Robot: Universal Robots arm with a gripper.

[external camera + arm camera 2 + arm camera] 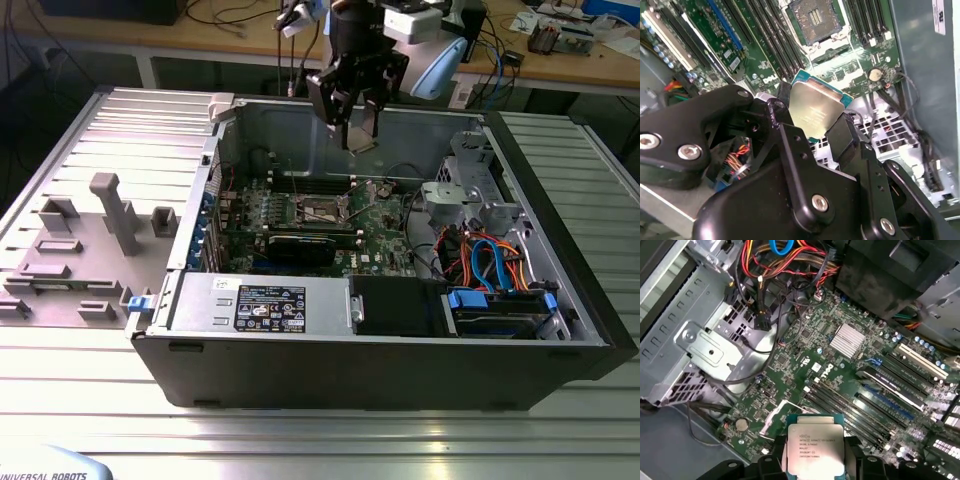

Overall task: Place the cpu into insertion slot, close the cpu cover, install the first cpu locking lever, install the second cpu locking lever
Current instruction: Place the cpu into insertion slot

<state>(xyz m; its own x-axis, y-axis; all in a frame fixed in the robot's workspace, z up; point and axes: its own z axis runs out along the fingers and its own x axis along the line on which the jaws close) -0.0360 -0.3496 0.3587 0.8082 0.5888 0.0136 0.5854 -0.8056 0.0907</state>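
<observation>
My gripper (358, 128) hangs above the open computer case, shut on the cpu (815, 107), a flat square chip with a silver-grey top on a green edge. Black fingers (840, 135) clamp two opposite sides of the chip, and its printed top faces the camera in the first wrist view (814, 447). The insertion slot (814, 17) lies bare on the green motherboard below, a dark square recess with a silvery surround (318, 208). The cpu cover (829, 52) appears swung open at the slot's edge. The cpu is well above the board, touching nothing else.
Rows of black memory slots (777, 45) flank the socket. A black graphics card (300, 246) lies in front of it, with a power supply (260, 305) and a drive bay with blue and orange cables (495, 270). A grey fixture (110, 215) sits outside the case.
</observation>
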